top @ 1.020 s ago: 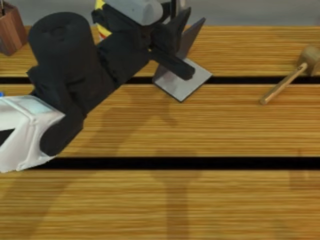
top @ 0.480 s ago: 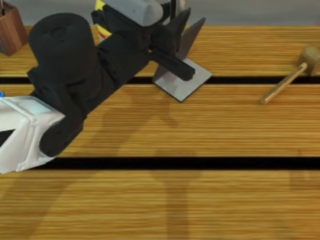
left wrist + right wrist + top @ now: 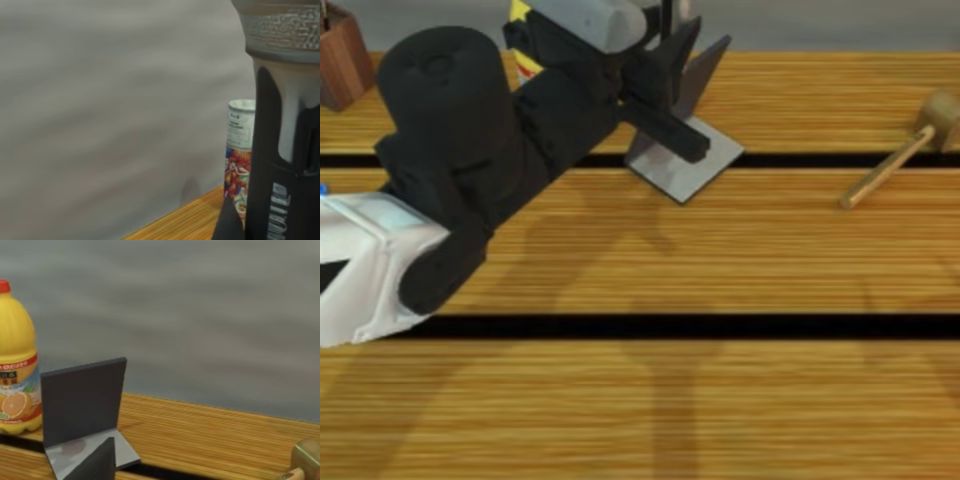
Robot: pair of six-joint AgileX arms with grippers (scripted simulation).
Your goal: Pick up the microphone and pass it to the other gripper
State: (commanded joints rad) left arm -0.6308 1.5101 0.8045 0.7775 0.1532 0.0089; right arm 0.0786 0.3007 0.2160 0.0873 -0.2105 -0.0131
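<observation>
Already lifted: the mic rides high in the left claw

Clearly the microphone [image 3: 280, 125] is off the counter [image 3: 720, 250]: the left wrist view shows its mesh head and black handle filling the near field, upright between the fingers of the left claw [image 3: 665, 75]. That claw is clenched on the handle, low enough to leave the upper part free, which I judge is meant to give the other claw something to take. From above, the left arm reaches across the far left of the counter, its claw above the grey stand [image 3: 685, 160], a base plate with an upright back that likely propped the mic. A printed can [image 3: 240, 150] stands behind it, and the orange juice bottle [image 3: 15, 365] sits just beside the stand. The wooden mallet [image 3: 900, 150] lies well apart at the right. Only a fingertip of the right claw is seen; its camera looks toward the stand, so the handover seems not yet begun.
</observation>
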